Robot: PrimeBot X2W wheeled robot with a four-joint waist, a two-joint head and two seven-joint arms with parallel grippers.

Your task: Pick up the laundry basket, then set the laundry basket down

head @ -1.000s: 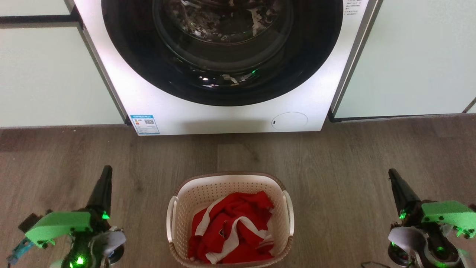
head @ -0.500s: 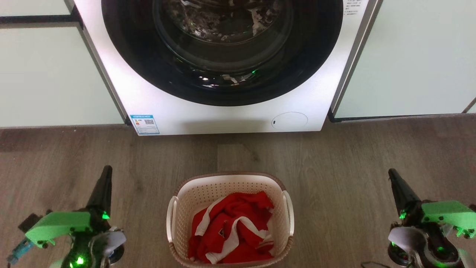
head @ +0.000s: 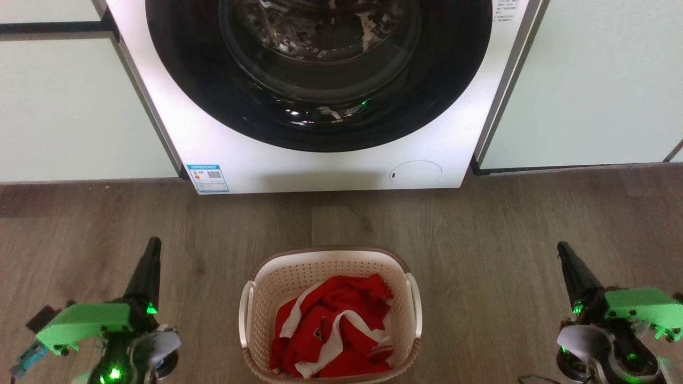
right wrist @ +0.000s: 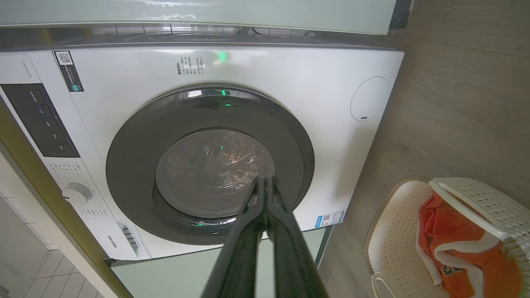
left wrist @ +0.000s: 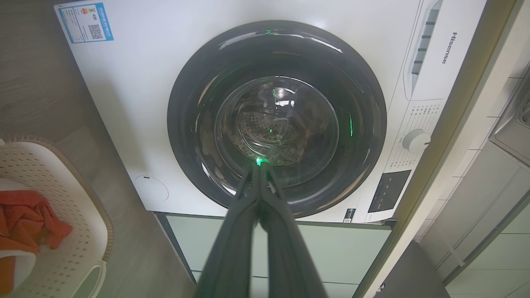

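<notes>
Both closed and empty, my left gripper and right gripper sit unmoved flanking the basket; lift not begun.

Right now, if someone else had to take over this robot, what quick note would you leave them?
Left gripper: shut, empty, off to the left of the laundry basket.
Right gripper: shut, empty, off to its right.
Laundry basket: on the wooden floor in front of the washing machine, red-and-white garment inside.
Done: nothing; basket untouched.
Left: open the grippers, probably take the side handles, lift, set down.
</notes>
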